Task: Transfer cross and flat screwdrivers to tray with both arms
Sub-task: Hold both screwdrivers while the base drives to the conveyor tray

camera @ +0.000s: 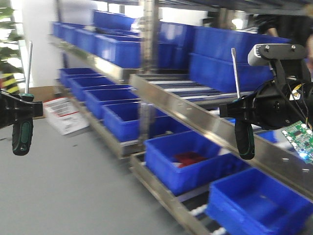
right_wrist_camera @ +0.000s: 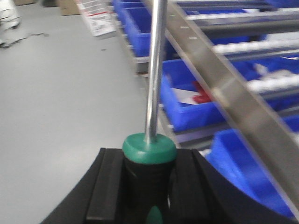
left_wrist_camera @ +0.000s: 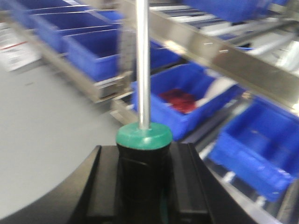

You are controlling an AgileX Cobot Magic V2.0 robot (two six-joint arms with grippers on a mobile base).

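The left fingers (left_wrist_camera: 105, 186) clamp the left screwdriver (camera: 23, 132), the right fingers (right_wrist_camera: 110, 186) the right screwdriver (camera: 244, 137), shafts up. The tray is not in view (frames blur): carry both steadily, clear of the blue bins (camera: 181, 171).

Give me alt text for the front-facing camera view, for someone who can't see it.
The left gripper clamps one screwdriver upright at the picture's left edge, and the right gripper clamps the other screwdriver the same way at the right, shafts pointing up. Behind them, a metal rack holds rows of blue bins beside a grey floor.
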